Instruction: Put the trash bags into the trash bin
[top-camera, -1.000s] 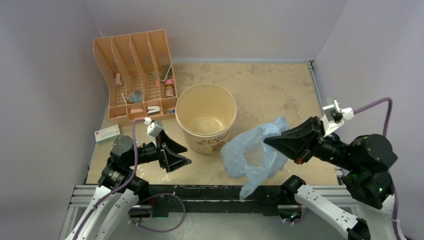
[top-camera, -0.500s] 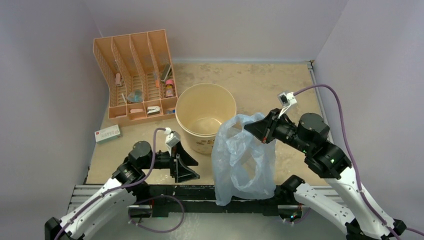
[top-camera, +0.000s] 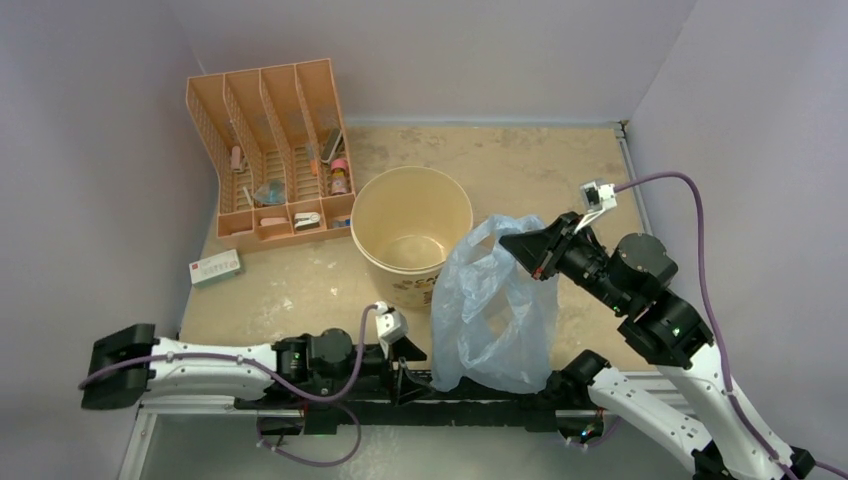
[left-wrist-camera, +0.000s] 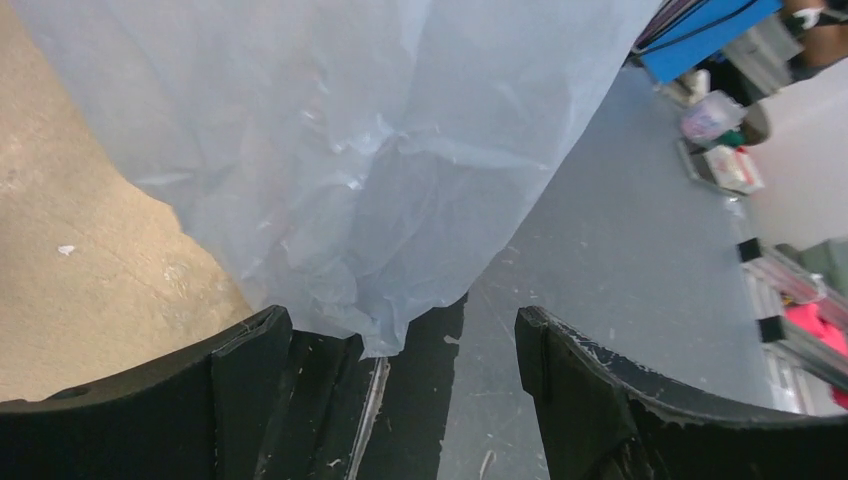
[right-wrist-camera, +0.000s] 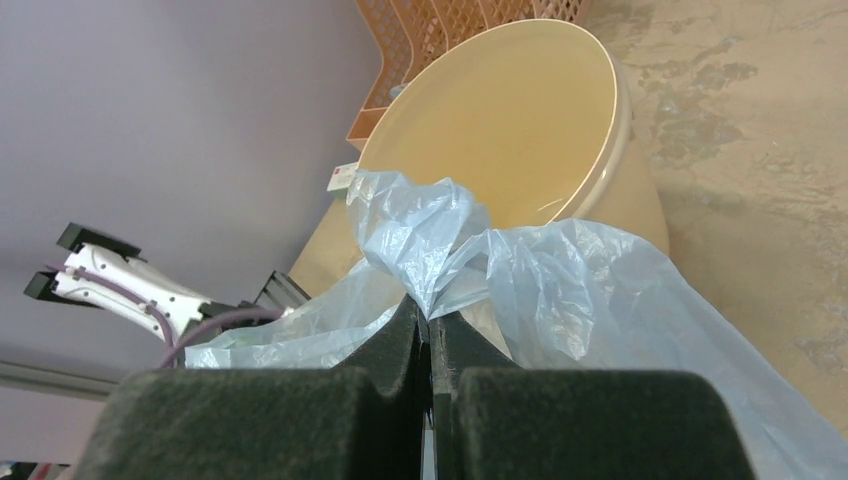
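- My right gripper (top-camera: 512, 244) pinches the bag (top-camera: 490, 320) at its top, fingers clenched on the plastic.
- The bag hangs just right of the bin (top-camera: 385, 195), its bottom draped over the near edge of the table (top-camera: 540, 170).
- My left gripper (left-wrist-camera: 395, 335) sits low by the bag's bottom, fingers spread, grasping nothing.
- I judge the step to be carrying the bag to the bin. Next, I lift it over the rim and gather the loose bottom.

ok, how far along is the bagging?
Done: right gripper has the bag pinched at its top, lifted. In hand: it hangs beside the bin; left gripper open at its lower edge. Left: nothing is in the bin yet.
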